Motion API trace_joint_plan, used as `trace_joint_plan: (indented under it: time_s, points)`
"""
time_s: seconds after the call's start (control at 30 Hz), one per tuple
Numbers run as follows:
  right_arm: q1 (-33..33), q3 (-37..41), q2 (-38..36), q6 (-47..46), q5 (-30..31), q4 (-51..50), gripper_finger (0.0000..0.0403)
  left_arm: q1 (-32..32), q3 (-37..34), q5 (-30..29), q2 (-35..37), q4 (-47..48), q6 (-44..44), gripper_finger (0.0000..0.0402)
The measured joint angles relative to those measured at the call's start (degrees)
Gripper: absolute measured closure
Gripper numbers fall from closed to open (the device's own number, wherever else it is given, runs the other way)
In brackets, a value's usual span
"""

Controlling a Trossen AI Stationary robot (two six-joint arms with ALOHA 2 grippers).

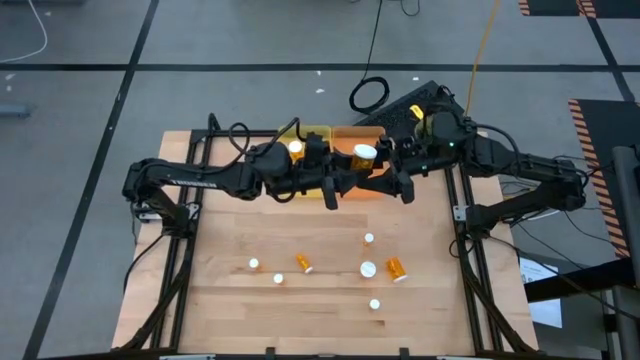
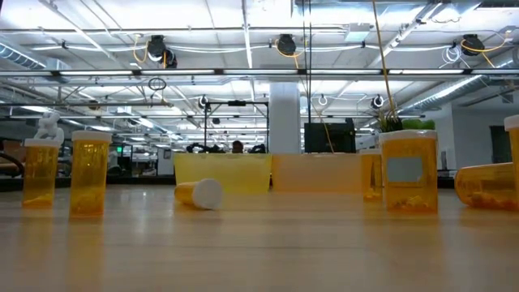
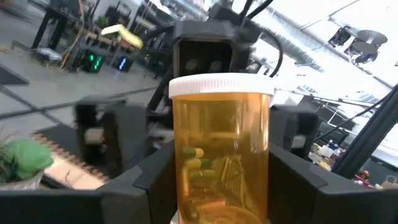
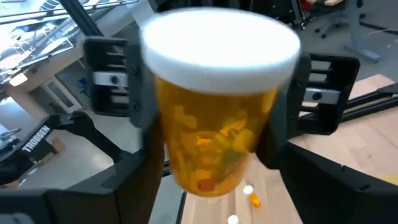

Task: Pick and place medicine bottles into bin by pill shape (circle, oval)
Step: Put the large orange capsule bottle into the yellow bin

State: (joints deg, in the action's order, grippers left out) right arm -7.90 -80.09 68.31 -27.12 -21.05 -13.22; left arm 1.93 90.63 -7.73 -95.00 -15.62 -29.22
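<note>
An orange medicine bottle (image 3: 221, 149) with a white cap (image 1: 365, 155) hangs in the air over the table's far middle, in front of the bins. It holds green-and-yellow capsules. My left gripper (image 3: 221, 186) is shut on it. My right gripper (image 4: 205, 196) faces it from the right, open, its fingers standing wide on either side of the bottle. The yellow bin (image 1: 318, 131) and the orange bin (image 2: 316, 174) stand side by side at the far edge. An orange bottle (image 1: 297, 150) shows at the yellow bin. Several more bottles (image 1: 368, 269) stand or lie on the near half. My left gripper pinches the bottle's orange body (image 4: 163, 134) between its two fingers (image 4: 146, 93), well below the white cap. The fingers come from the table's left and lie across the bottle. The bottle is lifted clear, its cap up and tilted toward my right gripper.
On the table, bottles stand at the low view's left (image 2: 89, 174) and right (image 2: 409, 170); one lies on its side (image 2: 199, 193) before the yellow bin, another (image 2: 486, 185) at the right. A green plant (image 3: 22, 158) shows beyond the table. Bare wood lies between the bottles and the near edge.
</note>
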Motion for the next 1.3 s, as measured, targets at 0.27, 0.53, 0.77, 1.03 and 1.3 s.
trace_joint_plan:
  time_s: [0.27,0.53,0.77,1.03,1.3]
  points:
    - [0.0,0.0,1.1,-0.2,0.3,1.3,0.0150,-0.1,0.0,0.6,0.1,0.5,-0.9,0.0195]
    - [0.0,0.0,1.1,0.1,0.3,1.1,0.0156,0.0,0.0,1.0,0.1,1.4,-0.3,0.0195]
    - [0.0,0.0,1.1,1.0,0.1,0.4,0.0156,0.0,0.0,1.5,0.2,2.3,-0.2,0.0195]
    - [0.0,0.0,0.9,1.2,0.0,-0.2,0.0156,0.0,0.0,1.6,0.4,2.7,-0.9,0.0194]
    - [0.0,0.0,0.6,1.3,-0.4,-1.5,0.0157,0.1,0.0,0.9,1.2,5.4,-1.3,0.0178]
